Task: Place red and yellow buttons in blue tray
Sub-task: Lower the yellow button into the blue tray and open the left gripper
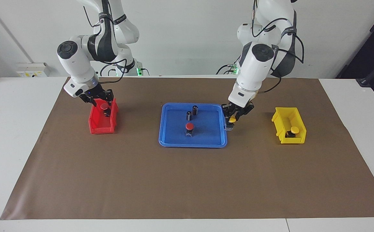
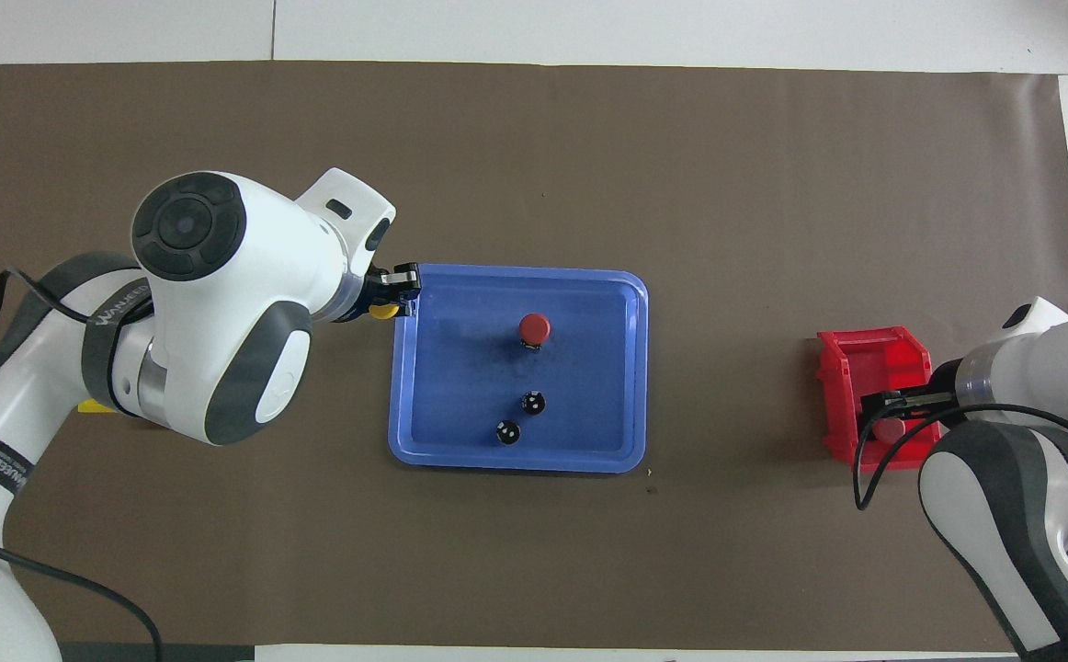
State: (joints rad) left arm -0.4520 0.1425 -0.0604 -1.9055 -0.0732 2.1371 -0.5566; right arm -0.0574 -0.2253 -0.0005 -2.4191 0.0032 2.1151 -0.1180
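One yellow button is pinched by the left gripper at the tray rim; the bin button is seen only facing; the right gripper is open.

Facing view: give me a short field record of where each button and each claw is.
left claw: shut on yellow button, over blue tray rim
right claw: open, above red button at red bin
in tray: one red button, two dark cylinders
yellow bin: one yellow button
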